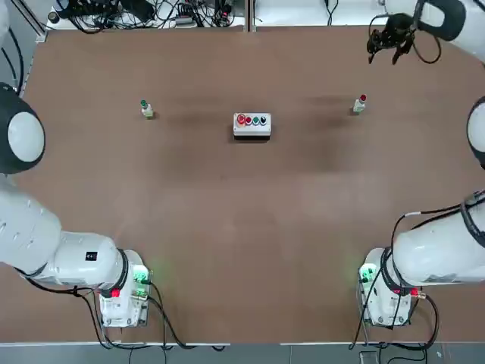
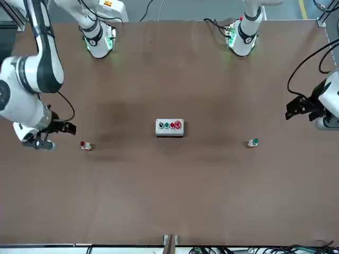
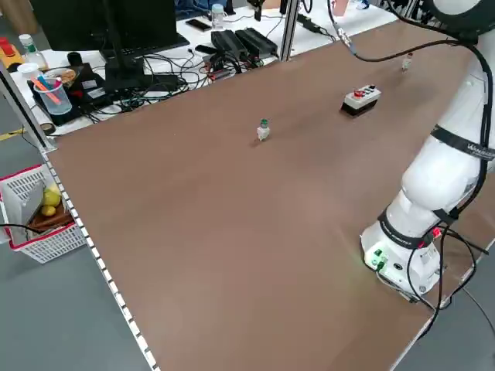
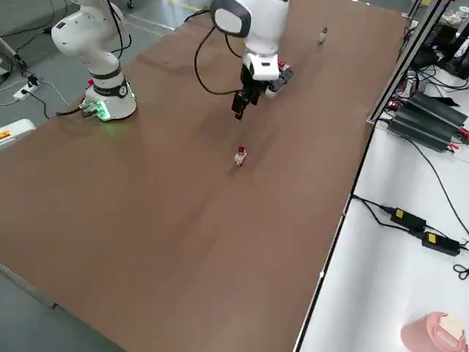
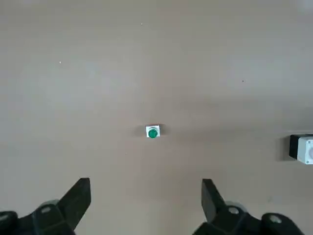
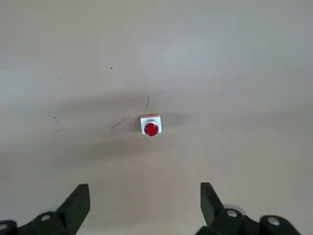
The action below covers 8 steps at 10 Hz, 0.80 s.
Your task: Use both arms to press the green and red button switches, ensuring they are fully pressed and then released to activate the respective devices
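The green button switch (image 1: 146, 110) stands on the left half of the brown table, the red button switch (image 1: 359, 105) on the right half. My left gripper (image 5: 145, 182) hangs open high above the green switch (image 5: 152, 132), which sits centred ahead of its fingers. It shows at the table's side in the front view (image 2: 291, 112) and is outside the top view. My right gripper (image 6: 144, 186) is open too, well above the red switch (image 6: 151, 128), and nothing is between its fingers. The same right gripper (image 4: 239, 108) hovers over the red switch (image 4: 239, 155).
A white box with a row of red and green buttons (image 1: 251, 125) sits mid-table between the two switches. The arm bases (image 1: 121, 292) stand at the near edge. Cables and power bricks (image 3: 240, 42) lie on the bench past the far edge.
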### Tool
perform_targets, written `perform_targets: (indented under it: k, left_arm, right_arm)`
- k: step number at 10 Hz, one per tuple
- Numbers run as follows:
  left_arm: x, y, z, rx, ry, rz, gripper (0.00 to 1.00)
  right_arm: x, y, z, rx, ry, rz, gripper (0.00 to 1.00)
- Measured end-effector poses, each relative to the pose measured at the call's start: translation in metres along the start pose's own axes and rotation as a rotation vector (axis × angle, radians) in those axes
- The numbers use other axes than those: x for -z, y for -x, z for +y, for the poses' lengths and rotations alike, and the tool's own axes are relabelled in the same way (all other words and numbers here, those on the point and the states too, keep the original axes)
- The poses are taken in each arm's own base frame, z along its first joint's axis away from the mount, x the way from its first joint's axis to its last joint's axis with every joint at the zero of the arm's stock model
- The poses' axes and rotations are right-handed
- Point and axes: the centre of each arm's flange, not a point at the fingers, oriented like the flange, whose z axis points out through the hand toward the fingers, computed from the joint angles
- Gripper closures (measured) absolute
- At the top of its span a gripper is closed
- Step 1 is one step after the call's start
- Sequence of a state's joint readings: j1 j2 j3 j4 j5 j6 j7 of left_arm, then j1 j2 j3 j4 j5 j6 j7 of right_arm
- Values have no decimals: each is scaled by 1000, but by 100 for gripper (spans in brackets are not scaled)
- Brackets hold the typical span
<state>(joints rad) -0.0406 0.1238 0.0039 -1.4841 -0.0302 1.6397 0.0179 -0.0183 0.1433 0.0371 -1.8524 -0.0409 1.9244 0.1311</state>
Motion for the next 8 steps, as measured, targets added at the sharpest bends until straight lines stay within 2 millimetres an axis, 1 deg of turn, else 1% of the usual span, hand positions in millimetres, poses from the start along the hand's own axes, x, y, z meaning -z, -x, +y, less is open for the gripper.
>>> perform_targets:
  k: [2,3,6,7,8]
  left_arm:
    - [22,10,2,-3,1,-6,0]
    - [30,13,3,-6,1,-6,0]
    - [32,13,6,-12,1,-8,0]
    - [32,13,7,-13,2,-8,0]
    - [32,13,8,-15,2,-8,0]
  right_arm:
    - [35,14,11,35,2,25,0]
    - [53,22,16,44,4,24,0]
    - [128,46,20,42,8,18,0]
    - [146,53,21,40,8,26,0]
    - [159,58,22,33,6,41,0]
